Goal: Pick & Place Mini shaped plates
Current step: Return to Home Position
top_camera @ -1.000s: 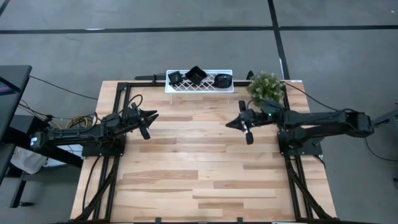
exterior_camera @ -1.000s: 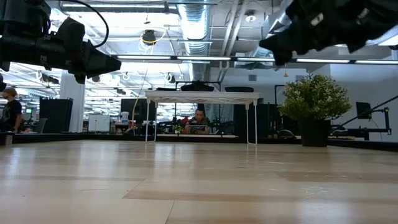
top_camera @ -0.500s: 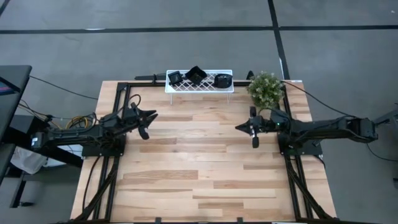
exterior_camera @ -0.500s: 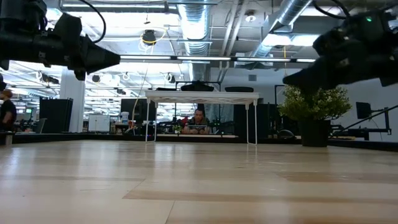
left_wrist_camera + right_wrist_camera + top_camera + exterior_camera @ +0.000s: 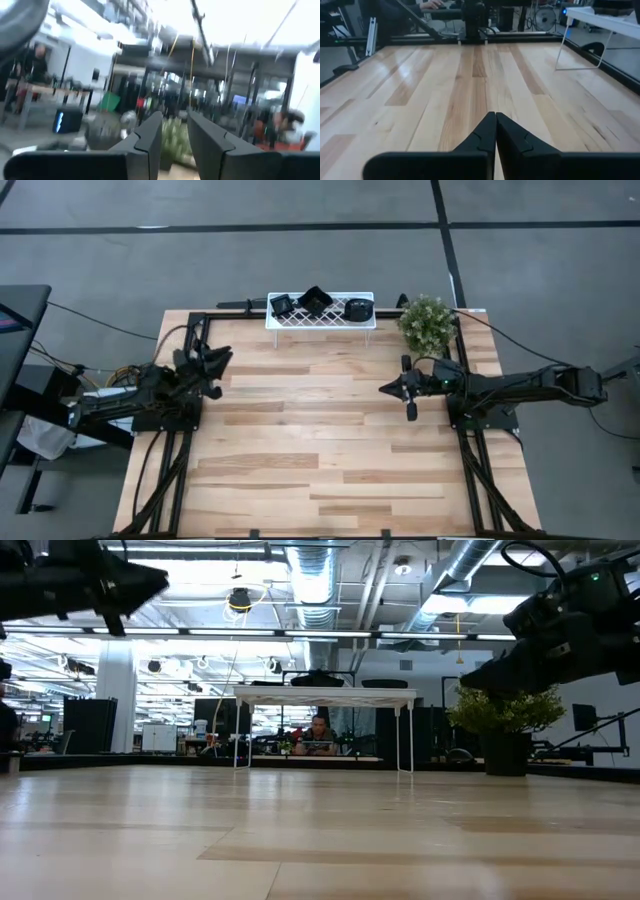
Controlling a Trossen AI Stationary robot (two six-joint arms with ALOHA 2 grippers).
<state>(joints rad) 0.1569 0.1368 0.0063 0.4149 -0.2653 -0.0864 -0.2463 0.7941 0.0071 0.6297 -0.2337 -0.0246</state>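
Wooden counter (image 5: 320, 460) takes up most of the scene, with the left arm (image 5: 110, 402) and right arm (image 5: 530, 385) reaching in from its two sides. At the far edge there's a white lattice rack (image 5: 320, 321), and a potted plant (image 5: 427, 322) just beside it. The mini shaped plates (image 5: 315, 301), small black dishes, all sit on that rack. Left hand (image 5: 218, 363) hovers by its side rail, fingers (image 5: 150, 137) a little apart, gripping nothing. Right hand (image 5: 385, 388) hovers near the plant, fingers (image 5: 485, 132) pressed together, also empty.
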